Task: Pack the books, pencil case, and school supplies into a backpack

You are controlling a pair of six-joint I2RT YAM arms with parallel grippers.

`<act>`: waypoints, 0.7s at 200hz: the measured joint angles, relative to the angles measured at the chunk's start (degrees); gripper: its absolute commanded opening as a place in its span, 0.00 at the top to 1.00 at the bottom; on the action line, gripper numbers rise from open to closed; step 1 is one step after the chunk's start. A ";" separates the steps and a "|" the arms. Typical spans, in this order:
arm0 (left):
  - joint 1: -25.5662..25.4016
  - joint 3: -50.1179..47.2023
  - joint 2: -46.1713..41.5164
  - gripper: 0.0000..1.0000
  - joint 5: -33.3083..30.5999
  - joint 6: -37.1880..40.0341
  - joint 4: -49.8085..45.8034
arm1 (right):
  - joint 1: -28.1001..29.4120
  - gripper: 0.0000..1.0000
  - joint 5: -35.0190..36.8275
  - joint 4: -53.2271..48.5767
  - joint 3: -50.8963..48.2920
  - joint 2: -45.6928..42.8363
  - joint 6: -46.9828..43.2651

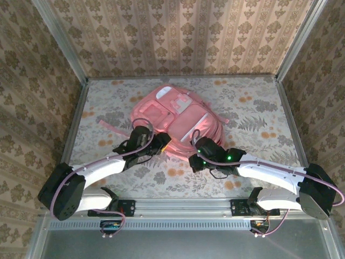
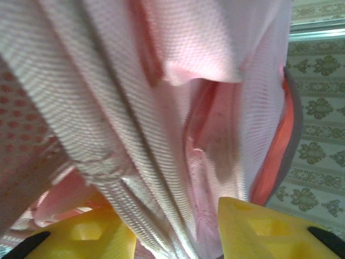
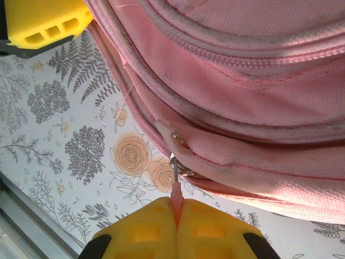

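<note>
The backpack (image 1: pixel 175 121) lies flat in the middle of the table (image 1: pixel 253 108), with both arms at its near edge.

**Step in hand.** We judge this to be a zip operation. The right end effector (image 3: pixel 177 221) is closed on the pink zip pull (image 3: pixel 176 197) at the bag's lower seam. The left end effector (image 2: pixel 178 232) has its yellow fingers (image 2: pixel 102 234) set apart, with a fold of pink fabric running between them. We cannot tell whether they clamp the fold or merely straddle it.

**Next move.** We expect the right arm to draw the pull along the zip track while the left braces the fabric. The pull should follow the curve of the seam, otherwise the slider may jam or the bag may drag across the table.

**Limits of view.**
- The direction of zip travel, opening or closing, cannot be determined.
- The left wrist view looks into a shadowed pink gap, possibly a compartment mouth, and we cannot make out its contents.
- From above, the arms cover the bag's near edge.
</note>
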 measured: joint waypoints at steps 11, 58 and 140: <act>0.07 1.09 0.02 0.79 -0.39 1.20 -1.51 | 0.00 1.00 0.00 0.20 0.00 -0.02 -0.02; 2.47 4.09 0.04 1.00 -0.61 4.09 -5.73 | 0.00 1.00 0.09 1.05 -0.20 -0.81 -0.11; 6.95 5.95 -3.76 1.00 3.45 6.36 -13.05 | -3.58 1.00 0.68 5.75 -5.31 -7.04 -0.70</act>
